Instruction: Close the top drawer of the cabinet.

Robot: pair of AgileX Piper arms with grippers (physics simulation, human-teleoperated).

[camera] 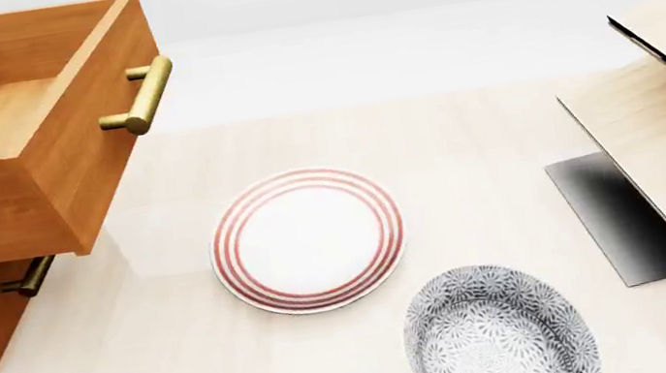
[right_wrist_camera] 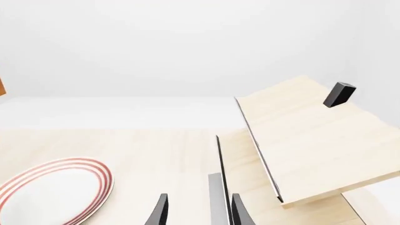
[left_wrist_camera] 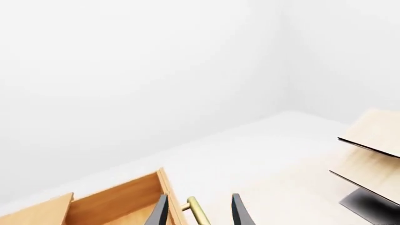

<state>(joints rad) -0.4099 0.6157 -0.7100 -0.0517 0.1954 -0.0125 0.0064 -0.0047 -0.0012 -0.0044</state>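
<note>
Top drawer pulled out; handle away from parted left gripper fingers, ungrasped.

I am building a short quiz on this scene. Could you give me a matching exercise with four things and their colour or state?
Things:
1. top drawer
2. drawer handle
3. middle plate
4. near bowl

Descriptions:
A. grey floral pattern
B. brass bar
C. pulled out, open
D. white with red rings

Pairs: 1-C, 2-B, 3-D, 4-A
</note>
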